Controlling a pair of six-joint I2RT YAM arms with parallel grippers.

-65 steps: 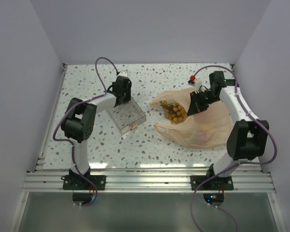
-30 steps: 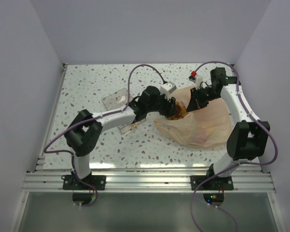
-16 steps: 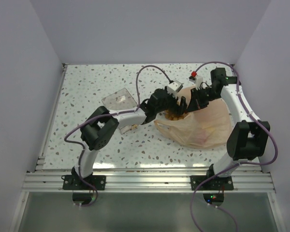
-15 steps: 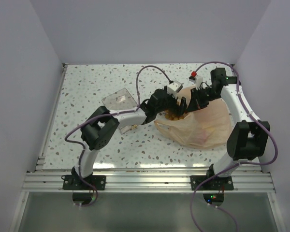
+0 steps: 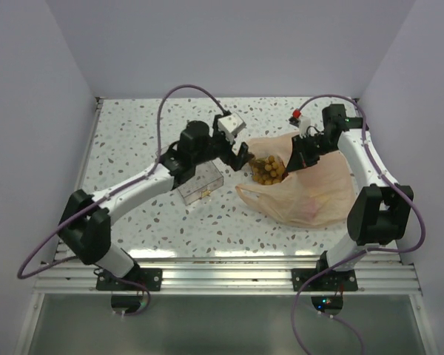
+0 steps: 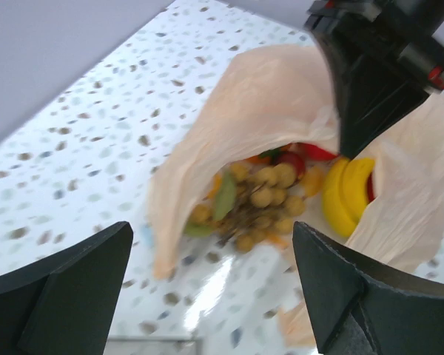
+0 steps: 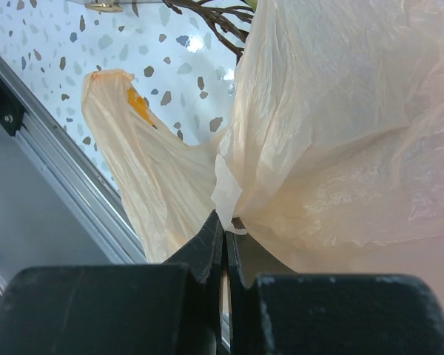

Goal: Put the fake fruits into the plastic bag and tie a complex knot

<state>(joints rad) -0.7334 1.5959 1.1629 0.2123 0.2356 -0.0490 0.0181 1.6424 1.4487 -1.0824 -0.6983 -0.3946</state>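
Note:
The peach-orange plastic bag [image 5: 314, 188] lies at the right, its mouth facing left. My right gripper [image 5: 294, 161] is shut on the bag's upper rim [image 7: 240, 200] and holds the mouth up. Inside the mouth lie the tan grape cluster [image 5: 268, 170], a yellow banana [image 6: 346, 194], a red apple [image 6: 292, 160] and a green bit [image 6: 223, 197]. My left gripper [image 5: 240, 157] is open and empty, just left of the bag's mouth, above the table; its fingertips [image 6: 66, 288] frame the fruits from outside the bag.
The clear rectangular tray [image 5: 196, 180] stands on the speckled table [image 5: 133, 133] under my left forearm. The aluminium rail [image 5: 222, 277] runs along the near edge. White walls close the left, back and right sides.
My left gripper has pulled back to the left out of the bag's mouth, and the grape cluster now shows lying inside. My right gripper has kept its hold on the rim.

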